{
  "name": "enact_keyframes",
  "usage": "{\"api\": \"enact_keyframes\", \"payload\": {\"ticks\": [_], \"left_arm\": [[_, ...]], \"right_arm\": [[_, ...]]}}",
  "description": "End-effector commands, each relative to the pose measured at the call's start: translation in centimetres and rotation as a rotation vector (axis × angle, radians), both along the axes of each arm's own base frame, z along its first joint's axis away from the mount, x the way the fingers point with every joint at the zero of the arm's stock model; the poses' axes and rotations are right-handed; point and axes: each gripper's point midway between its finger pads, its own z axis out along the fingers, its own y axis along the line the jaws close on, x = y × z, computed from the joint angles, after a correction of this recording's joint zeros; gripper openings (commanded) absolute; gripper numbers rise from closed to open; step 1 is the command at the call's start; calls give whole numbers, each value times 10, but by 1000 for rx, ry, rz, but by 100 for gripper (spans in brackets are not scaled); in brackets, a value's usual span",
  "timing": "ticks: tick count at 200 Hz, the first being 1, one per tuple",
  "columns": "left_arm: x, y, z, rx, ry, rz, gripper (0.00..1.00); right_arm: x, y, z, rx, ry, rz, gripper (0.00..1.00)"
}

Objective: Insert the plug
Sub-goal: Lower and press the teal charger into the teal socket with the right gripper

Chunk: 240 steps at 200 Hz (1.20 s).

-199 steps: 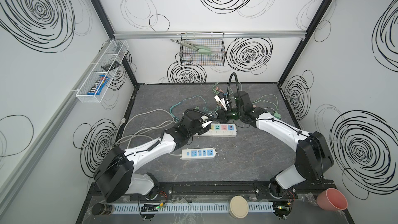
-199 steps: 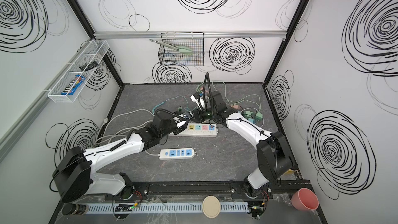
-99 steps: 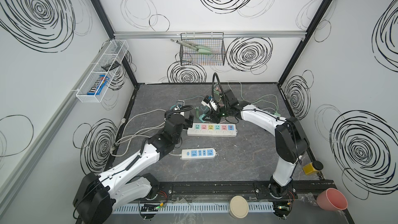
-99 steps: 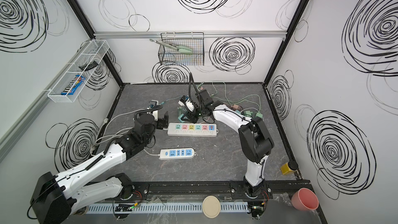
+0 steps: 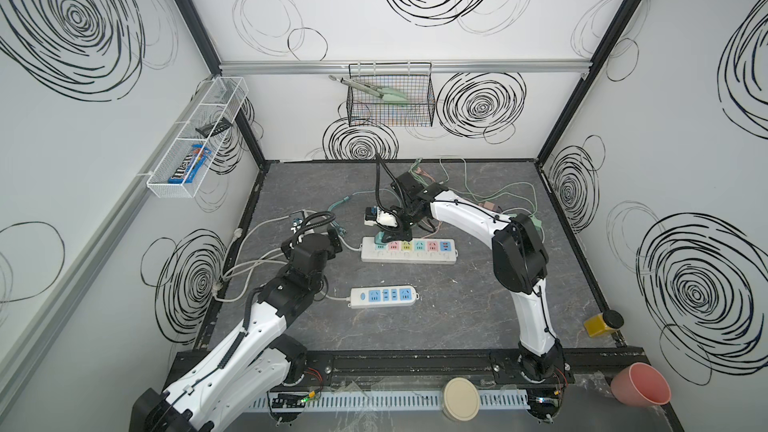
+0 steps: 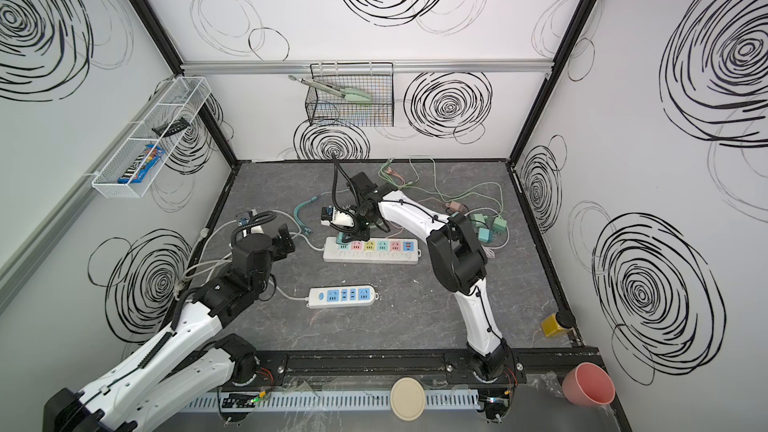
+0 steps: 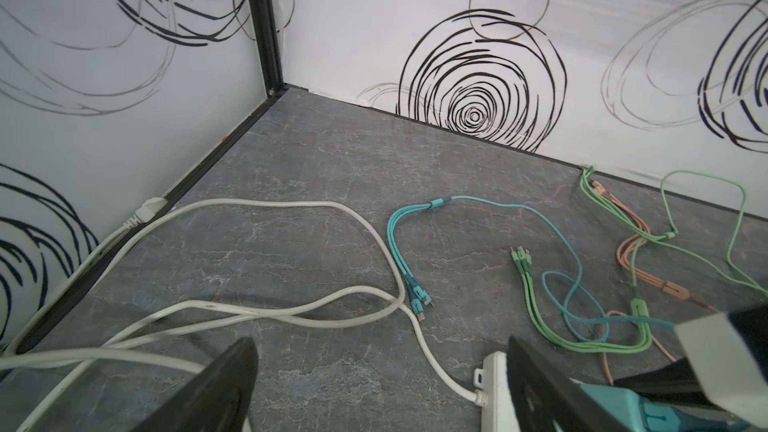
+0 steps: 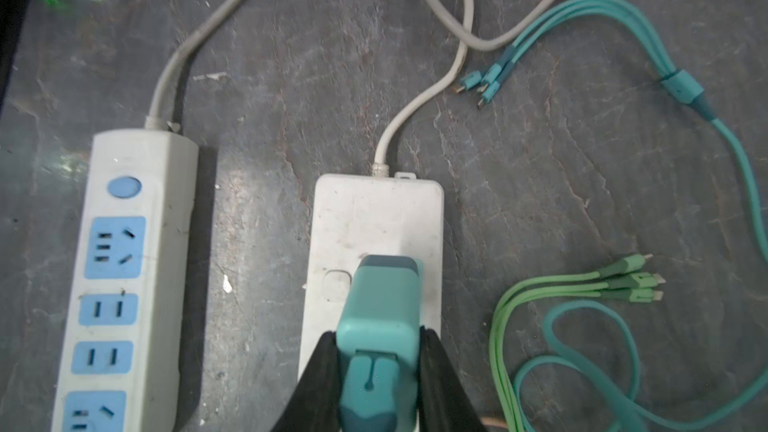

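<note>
while in gripper (image 8: 376, 338), plug (image 8: 378, 301) on strip (image 8: 374, 209)

bright even overhead light, soft shadows; top views wide-angle warped; right wrist view slightly blurred.

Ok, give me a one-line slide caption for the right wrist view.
Right gripper grips the teal plug on the white power strip, blue-socket strip alongside, charging cables loose nearby.
</note>
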Motion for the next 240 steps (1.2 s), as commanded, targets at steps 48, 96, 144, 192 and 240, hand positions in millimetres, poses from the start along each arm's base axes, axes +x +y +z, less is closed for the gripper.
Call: {"api": "enact_keyframes", "payload": {"ticks": [48,96,144,192,240], "left_arm": [[-6,17,4,-72,-61,60,96],[-1,13,-3,-62,-21,43,96],[2,14,-8,-44,12,55,96],[1,15,-7,-43,11,58,96],[1,14,-9,-41,15,56,96]], "right_arm": [[5,10,-24,-242,-147,87,0],[-6,14,8,-205,-118,102,0],[-13,6,13,-218,-102,94,0],[-17,6,6,-228,-66,100,0],[-17,6,22,-212,-81,84,0]]}}
